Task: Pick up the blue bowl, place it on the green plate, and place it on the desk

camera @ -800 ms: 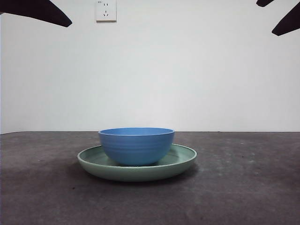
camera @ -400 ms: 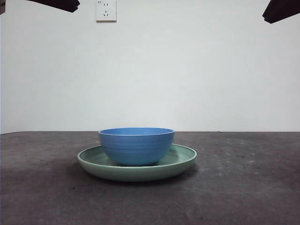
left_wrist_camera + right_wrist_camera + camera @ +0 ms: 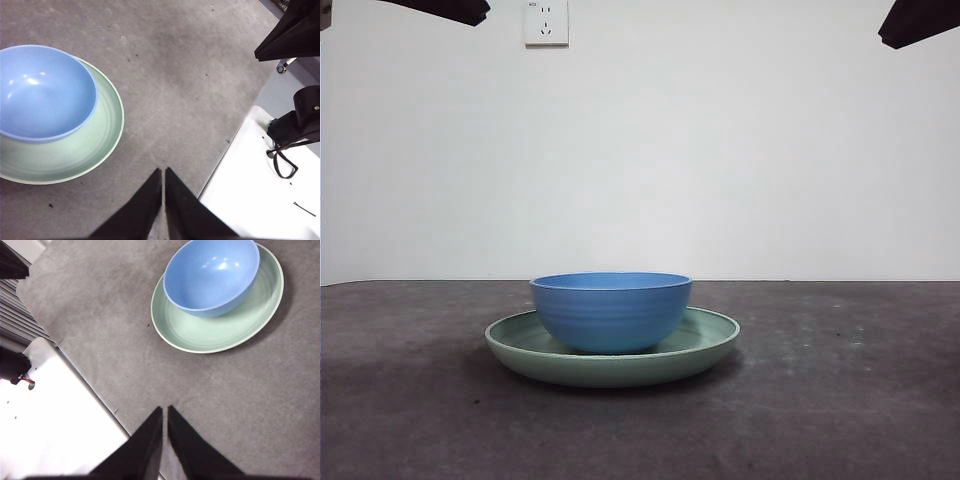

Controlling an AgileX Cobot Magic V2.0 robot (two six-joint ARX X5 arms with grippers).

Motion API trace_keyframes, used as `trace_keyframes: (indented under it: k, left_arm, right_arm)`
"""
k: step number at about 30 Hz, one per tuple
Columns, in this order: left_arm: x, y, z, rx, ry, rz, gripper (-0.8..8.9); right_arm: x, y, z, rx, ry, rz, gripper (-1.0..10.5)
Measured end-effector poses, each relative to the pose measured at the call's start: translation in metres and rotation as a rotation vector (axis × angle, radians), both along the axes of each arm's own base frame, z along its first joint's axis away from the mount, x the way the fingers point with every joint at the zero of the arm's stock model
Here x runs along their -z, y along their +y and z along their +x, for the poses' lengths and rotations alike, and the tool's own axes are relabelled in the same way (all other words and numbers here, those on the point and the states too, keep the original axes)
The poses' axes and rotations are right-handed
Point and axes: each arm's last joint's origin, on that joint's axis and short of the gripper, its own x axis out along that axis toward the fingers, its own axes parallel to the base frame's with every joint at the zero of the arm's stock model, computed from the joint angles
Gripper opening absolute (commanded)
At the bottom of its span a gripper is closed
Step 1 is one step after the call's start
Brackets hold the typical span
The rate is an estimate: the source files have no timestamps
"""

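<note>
Over the last sec the two dark arm tips drew up and out toward the top corners of the front view; in the final half-sec almost nothing moved. The blue bowl point(image 3: 611, 311) and green plate point(image 3: 612, 349) did not shift at all. My read: both arms had backed off to wait, w/ the bowl-on-plate step done and the stack set on the desk point(image 3: 840, 400), so the task looked finished or very nearly so.

Where things were, rel. to the plate: the bowl sat upright inside it, touching it, a bit off-centre toward one side of the rim in both wrist views. The left gripper point(image 3: 163, 172) hung over bare desk well apart from the plate, near the desk's edge, jaws pressed together, holding nothing. The right gripper point(image 3: 165, 410) was likewise over bare desk, well apart from the plate, jaws closed tip to tip, empty.

Count: 1 blue bowl, 1 green plate, 1 desk, 2 grippers. Also 1 wall socket point(image 3: 546, 22) on the wall above and behind the plate. Bowl looked empty; plate bare apart from the bowl.
</note>
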Motion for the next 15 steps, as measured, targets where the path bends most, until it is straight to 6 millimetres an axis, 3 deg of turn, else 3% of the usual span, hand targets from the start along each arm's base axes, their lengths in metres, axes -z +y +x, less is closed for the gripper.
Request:
trace_keyframes:
  k: [11,15]
  left_arm:
    - [-0.001,0.0,-0.001,0.002,-0.007,-0.001,0.1]
    - [-0.014,0.013,-0.006,-0.036,-0.148,-0.036,0.1]
  right_arm:
    - [0.0,0.0,0.0,-0.001,-0.001,-0.001,0.1]
    - [0.0,0.0,0.0,-0.001,-0.001,-0.001,0.1]
